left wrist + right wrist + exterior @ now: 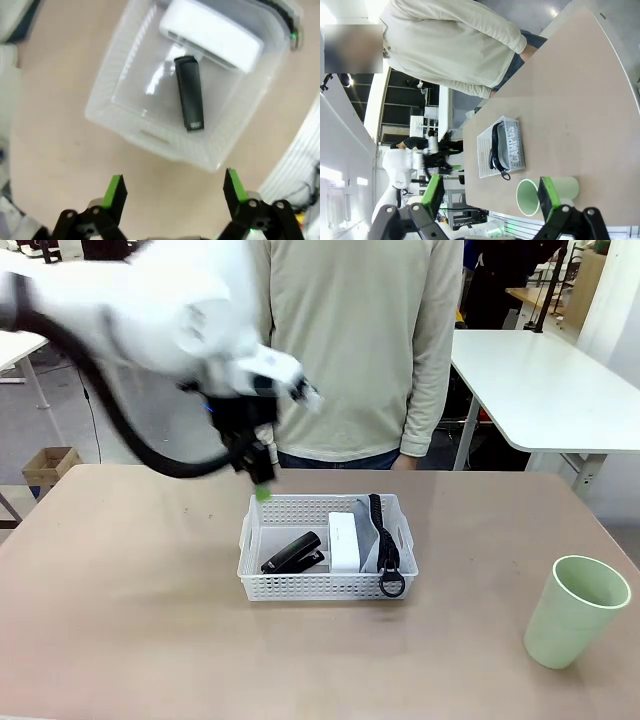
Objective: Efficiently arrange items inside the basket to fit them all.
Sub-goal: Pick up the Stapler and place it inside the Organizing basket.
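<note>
The left claw [261,483] hung fingers-down over the far left corner of the basket [325,589], blurred in the front view. Its own wrist camera showed both green-padded fingers [116,192] spread wide with nothing between them, above bare surface [60,115] just outside the basket's wall [165,146]. Inside the basket, the black stapler [293,553] lay at a slant in the left part. The white block [345,540] sat just beside it in the middle. The grey pouch [366,532] was packed against the right wall, its black strap [386,555] running toward the near wall and ending in a loop there. From the left wrist, the stapler [190,100] lay on the basket floor with one end against the white block [212,32]. The pale green cup [577,610] stood upright on the surface [120,620], outside the basket and well apart from it, toward the robot's right near corner. The right claw [490,196] was open too, its fingers [432,192] wide and empty. Its camera looked along the surface at the cup [565,187] and, beyond it, at the basket [485,155] with the pouch's white lettering [515,147] showing. A person [355,340] in a pale top stood at the far edge of the surface, directly behind the basket.
</note>
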`<state>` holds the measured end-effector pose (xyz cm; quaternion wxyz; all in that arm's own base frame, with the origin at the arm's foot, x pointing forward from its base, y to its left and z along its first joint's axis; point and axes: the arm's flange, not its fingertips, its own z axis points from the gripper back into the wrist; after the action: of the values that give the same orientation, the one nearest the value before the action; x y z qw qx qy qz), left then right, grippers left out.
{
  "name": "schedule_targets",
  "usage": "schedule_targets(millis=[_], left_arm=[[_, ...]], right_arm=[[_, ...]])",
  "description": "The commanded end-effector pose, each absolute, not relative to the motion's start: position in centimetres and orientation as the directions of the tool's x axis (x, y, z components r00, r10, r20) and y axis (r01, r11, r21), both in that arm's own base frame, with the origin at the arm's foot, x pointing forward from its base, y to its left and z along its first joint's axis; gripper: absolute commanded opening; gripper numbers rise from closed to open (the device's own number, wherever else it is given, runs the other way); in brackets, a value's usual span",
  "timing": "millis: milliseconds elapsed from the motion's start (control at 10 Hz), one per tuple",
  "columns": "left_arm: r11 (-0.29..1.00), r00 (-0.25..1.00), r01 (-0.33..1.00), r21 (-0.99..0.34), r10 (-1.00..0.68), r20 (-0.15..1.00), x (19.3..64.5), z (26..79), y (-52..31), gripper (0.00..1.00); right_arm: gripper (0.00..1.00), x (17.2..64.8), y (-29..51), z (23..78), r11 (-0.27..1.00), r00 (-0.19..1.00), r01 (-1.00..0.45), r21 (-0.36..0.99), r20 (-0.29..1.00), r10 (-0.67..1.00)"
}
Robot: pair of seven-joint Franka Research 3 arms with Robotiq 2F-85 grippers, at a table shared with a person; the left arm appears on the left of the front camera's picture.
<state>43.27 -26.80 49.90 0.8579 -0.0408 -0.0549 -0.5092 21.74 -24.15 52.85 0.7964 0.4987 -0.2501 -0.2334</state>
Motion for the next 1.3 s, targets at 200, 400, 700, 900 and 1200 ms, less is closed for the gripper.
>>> schedule_targets(millis=[200, 400, 700, 900, 1200], left_arm=[[0.747, 0.761, 0.608, -0.268, -0.452, 0.466, 36.7, 53.7, -3.0, 1.0], [0.733, 0.872, 0.271, -0.624, 0.089, 0.482, 30.9, 49.3, 9.6, 1.0], [0.461, 0.815, 0.022, -0.887, 0.506, 0.283, 28.9, 44.3, 15.8, 1.0], [0.75, 0.915, 0.291, -0.594, -0.037, 0.403, 27.5, 45.9, 15.5, 1.0], [0.75, 0.915, 0.291, -0.594, -0.037, 0.403, 27.5, 45.9, 15.5, 1.0]], right_arm=[[1.0, 21.9, -24.2, 53.0, 0.391, 0.764, 0.085, 0.916, 0.193, -0.616], [1.0, 21.9, -24.2, 53.0, 0.391, 0.764, 0.085, 0.916, 0.193, -0.616], [1.0, 21.9, -24.2, 53.0, 0.391, 0.764, 0.085, 0.916, 0.193, -0.616], [1.0, 21.9, -24.2, 53.0, 0.391, 0.764, 0.085, 0.916, 0.193, -0.616], [1.0, 21.9, -24.2, 53.0, 0.391, 0.764, 0.085, 0.916, 0.193, -0.616]])
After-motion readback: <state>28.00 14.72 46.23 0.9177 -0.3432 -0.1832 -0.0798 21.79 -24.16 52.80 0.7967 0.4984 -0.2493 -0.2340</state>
